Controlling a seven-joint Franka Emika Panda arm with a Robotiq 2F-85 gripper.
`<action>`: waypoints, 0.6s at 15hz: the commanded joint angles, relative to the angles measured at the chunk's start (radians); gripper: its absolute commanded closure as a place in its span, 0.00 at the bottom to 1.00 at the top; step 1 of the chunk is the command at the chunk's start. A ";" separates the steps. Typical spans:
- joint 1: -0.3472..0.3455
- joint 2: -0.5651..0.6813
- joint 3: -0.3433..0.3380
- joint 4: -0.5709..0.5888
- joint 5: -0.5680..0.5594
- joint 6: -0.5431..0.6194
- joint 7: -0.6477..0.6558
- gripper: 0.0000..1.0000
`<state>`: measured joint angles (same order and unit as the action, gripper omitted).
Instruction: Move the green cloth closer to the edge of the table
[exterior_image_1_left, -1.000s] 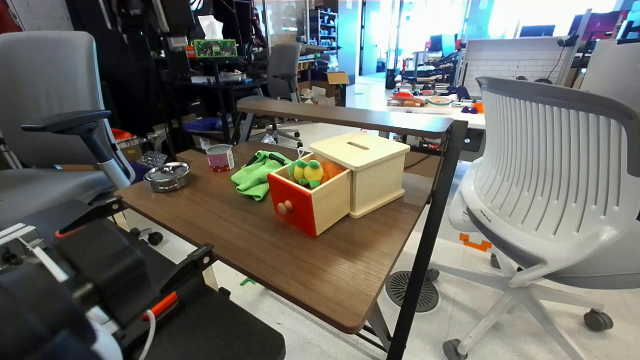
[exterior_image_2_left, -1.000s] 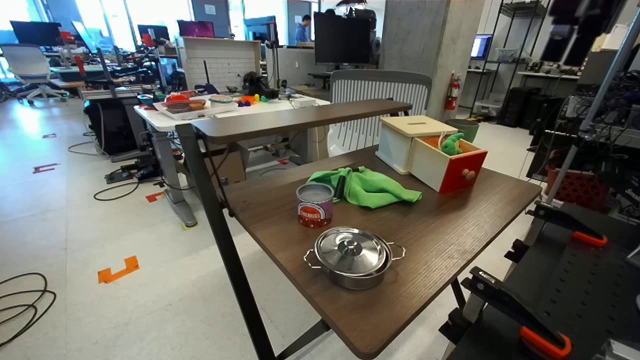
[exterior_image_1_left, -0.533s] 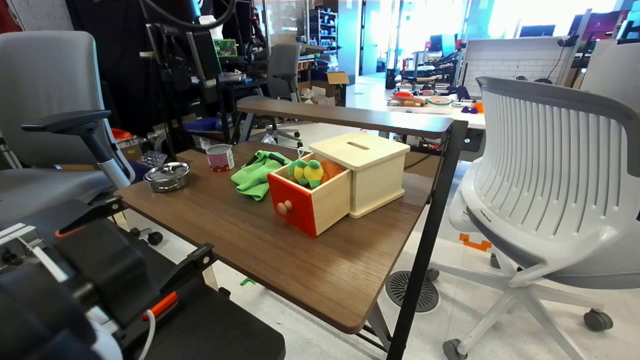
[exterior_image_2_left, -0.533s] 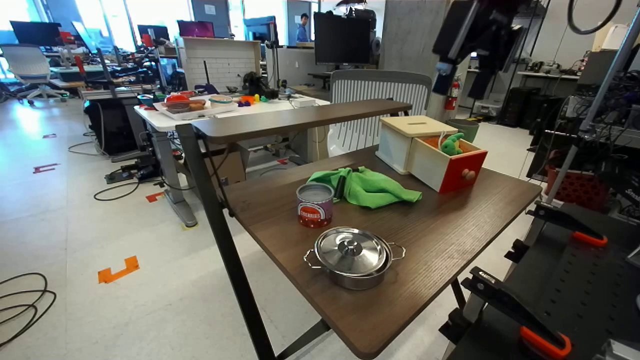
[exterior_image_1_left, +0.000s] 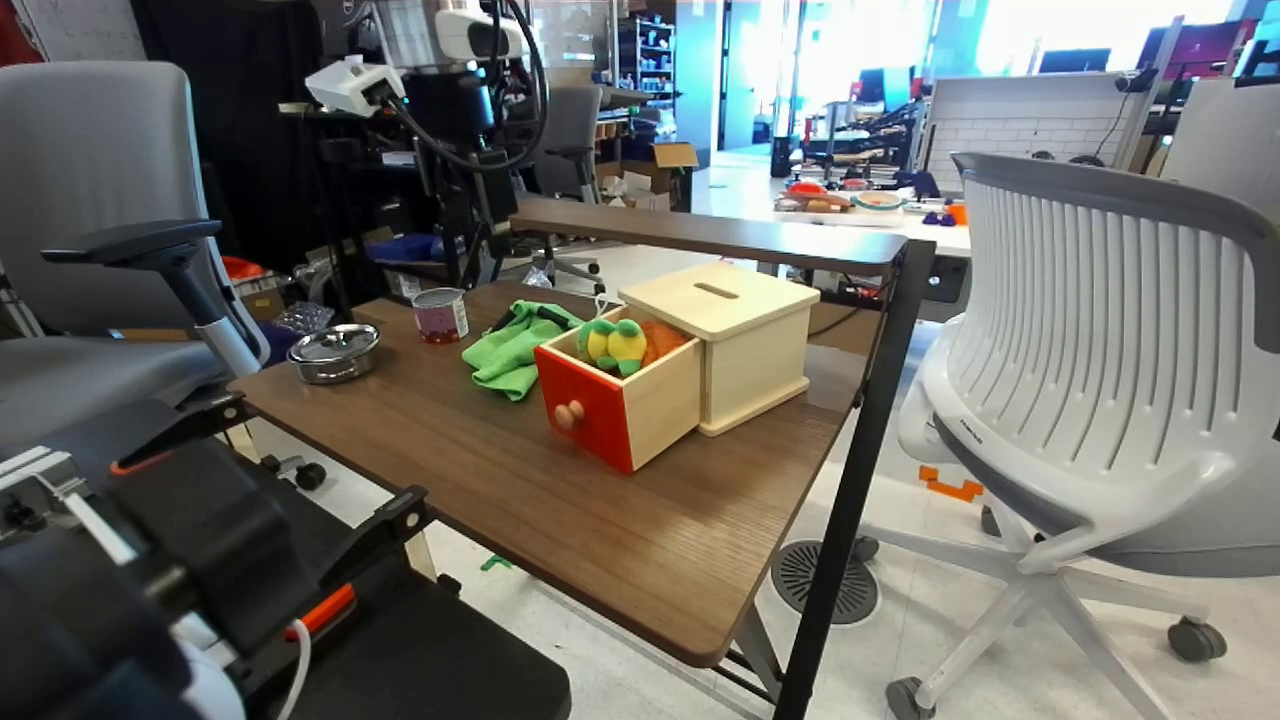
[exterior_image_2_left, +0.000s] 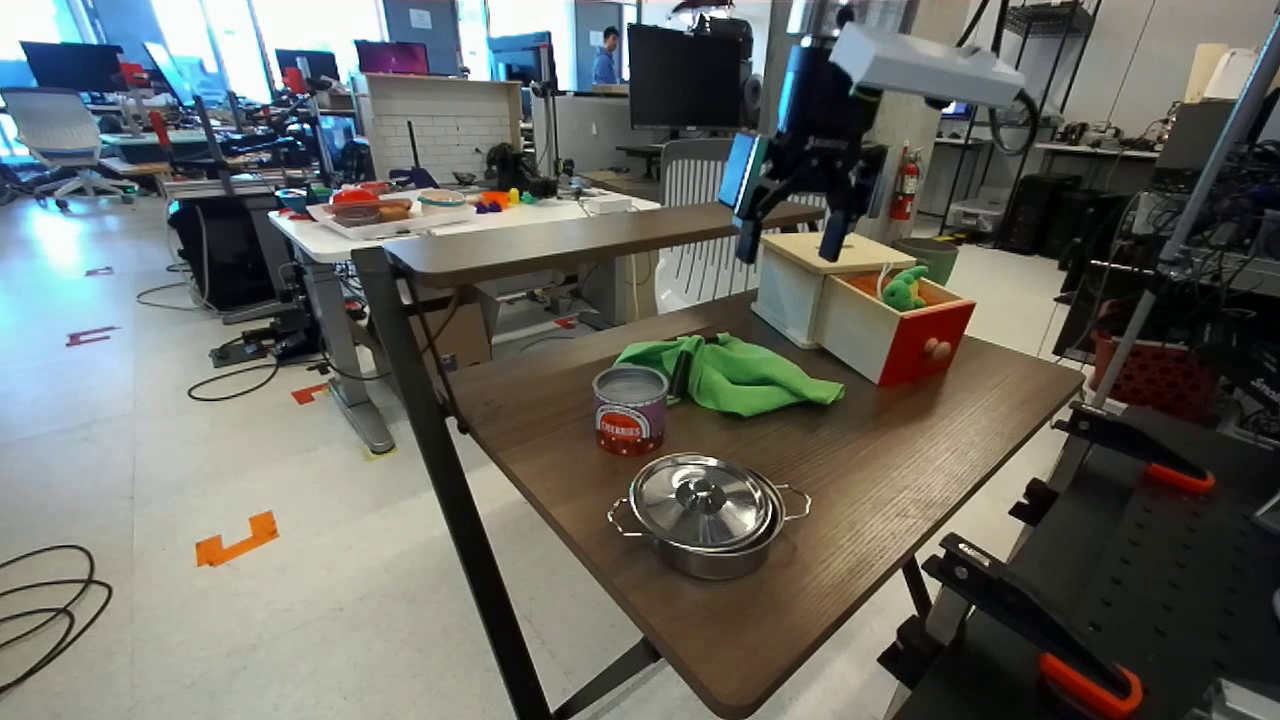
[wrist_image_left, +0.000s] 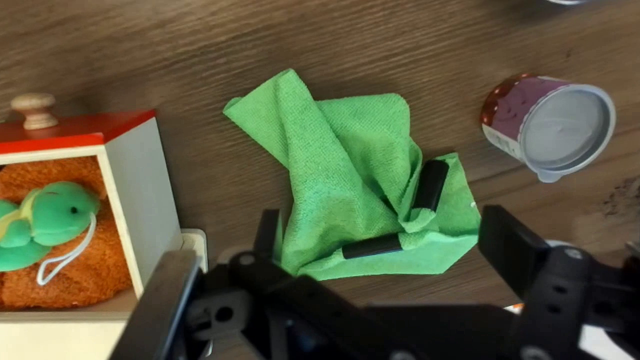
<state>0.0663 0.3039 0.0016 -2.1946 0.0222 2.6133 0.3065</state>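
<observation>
Hovering spread above green cloth (wrist_image_left: 330, 185), pincer (exterior_image_2_left: 790, 247); drawer (wrist_image_left: 142, 200) cropped at left in wrist view

- Between and beyond the jaws in the wrist view, the green microfibre cloth (wrist_image_left: 345, 180) is looking soft, matt and finely nubbly; two black pieces (wrist_image_left: 372, 246) in its folds are looking smooth, faintly shiny.
- Around those jaws, the Robotiq gripper (wrist_image_left: 387, 237) is showing mostly matt black surfaces.
- Under the jaws, the tabletop (wrist_image_left: 165, 65) is showing wood grain with a low sheen.
- Outside one jaw, the drawer (wrist_image_left: 145, 195) is showing smooth pale wood, a satiny red front (exterior_image_1_left: 600, 420) and a turned-wood knob (wrist_image_left: 34, 102); in it, a plush toy (wrist_image_left: 55, 225) and shaggy orange plush (wrist_image_left: 100, 270) are looking matt.
- Outside the opposite jaw, the cherries can (wrist_image_left: 520, 107) is wearing a smooth printed wrap and a dull, plastic-looking lid (wrist_image_left: 570, 125).
- Farther from the jaws, the lidded pot (exterior_image_2_left: 715, 563) is gleaming like polished steel.
</observation>
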 joint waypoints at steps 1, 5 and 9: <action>0.034 0.137 -0.028 0.158 -0.021 -0.051 0.069 0.00; 0.053 0.227 -0.030 0.243 -0.011 -0.088 0.072 0.00; 0.071 0.302 -0.045 0.314 -0.014 -0.121 0.085 0.00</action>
<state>0.1140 0.5472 -0.0190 -1.9583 0.0179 2.5381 0.3706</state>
